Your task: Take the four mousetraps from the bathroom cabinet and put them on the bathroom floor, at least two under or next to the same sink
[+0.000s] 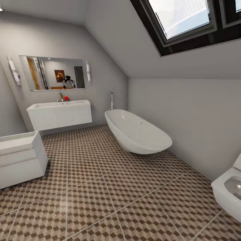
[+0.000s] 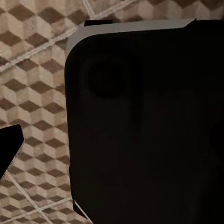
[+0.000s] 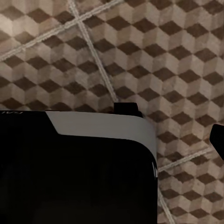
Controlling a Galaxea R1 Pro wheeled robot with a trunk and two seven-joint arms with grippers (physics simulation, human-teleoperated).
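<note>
Cube-patterned bathroom floor [image 1: 110, 187] ahead of me, white sink [image 1: 59, 113] on the far wall, bathtub [image 1: 137, 132] beside it, my jaws' state impossible to tell.

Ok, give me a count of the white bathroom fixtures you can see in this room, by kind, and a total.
Sink: 1
Bathtub: 1
Toilet: 1
Low drawer unit: 1
Total: 4
</note>
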